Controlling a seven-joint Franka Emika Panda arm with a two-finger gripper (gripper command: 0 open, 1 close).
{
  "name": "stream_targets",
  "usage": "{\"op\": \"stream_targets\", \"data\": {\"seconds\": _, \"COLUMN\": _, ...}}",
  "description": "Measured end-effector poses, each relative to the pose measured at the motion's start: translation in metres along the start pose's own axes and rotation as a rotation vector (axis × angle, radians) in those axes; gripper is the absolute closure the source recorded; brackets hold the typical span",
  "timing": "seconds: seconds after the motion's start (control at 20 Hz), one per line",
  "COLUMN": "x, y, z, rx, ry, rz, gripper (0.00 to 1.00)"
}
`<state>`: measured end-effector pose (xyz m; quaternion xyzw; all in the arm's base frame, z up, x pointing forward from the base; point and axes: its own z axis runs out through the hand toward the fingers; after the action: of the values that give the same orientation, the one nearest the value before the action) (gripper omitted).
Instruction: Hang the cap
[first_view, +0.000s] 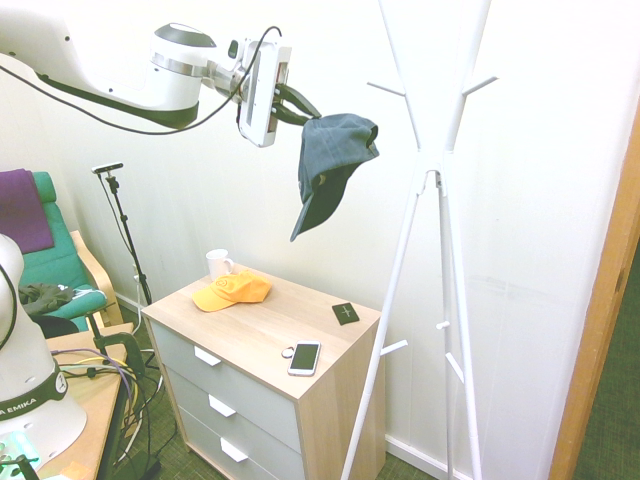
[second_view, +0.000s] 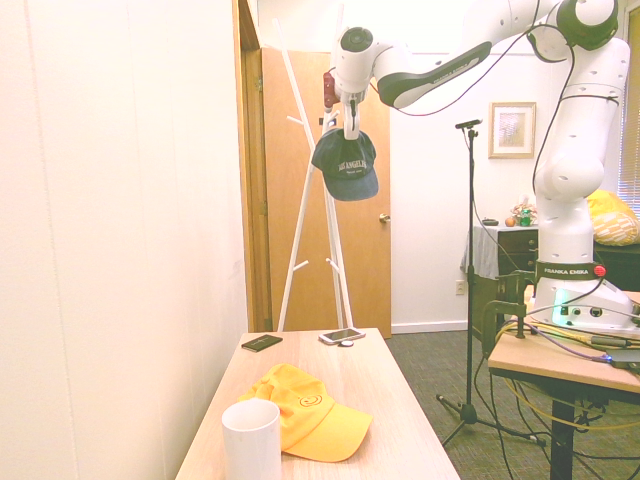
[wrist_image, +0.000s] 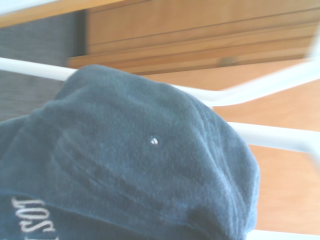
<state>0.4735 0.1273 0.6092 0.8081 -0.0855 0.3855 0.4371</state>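
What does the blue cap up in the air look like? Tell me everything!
The cap is dark grey-blue soft cloth with pale letters on the front and a curved brim pointing down. It hangs limp in the air from the robot's pincer, which is shut on its top edge. It dangles high above the wooden dresser, close beside the white coat stand but not hooked on it yet. Nothing else touches it.

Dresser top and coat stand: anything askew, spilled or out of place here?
Nothing stands out. The orange cap, white mug, phone and dark card lie tidily on the dresser. The grey-blue cap dangles from the gripper near the coat stand, not yet hung.
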Motion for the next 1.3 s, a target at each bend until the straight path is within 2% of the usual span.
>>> {"op": "stream_targets", "data": {"seconds": 0.55, "x": 0.066, "y": 0.051, "z": -0.058, "rx": -0.043, "ry": 0.130, "rz": 0.018, "gripper": 1.00}}
{"op": "stream_targets", "data": {"seconds": 0.8, "x": 0.104, "y": 0.052, "z": -0.027, "rx": -0.017, "ry": 0.136, "rz": 0.056, "gripper": 1.00}}
{"op": "stream_targets", "data": {"seconds": 1.1, "x": 0.103, "y": 0.016, "z": 0.030, "rx": 0.020, "ry": 0.084, "rz": 0.036, "gripper": 1.00}}
{"op": "stream_targets", "data": {"seconds": 1.15, "x": 0.100, "y": 0.011, "z": 0.034, "rx": 0.031, "ry": 0.066, "rz": 0.045, "gripper": 0.00}}
{"op": "stream_targets", "data": {"seconds": 1.3, "x": 0.089, "y": 0.000, "z": 0.044, "rx": 0.053, "ry": 0.036, "rz": 0.064, "gripper": 0.00}}
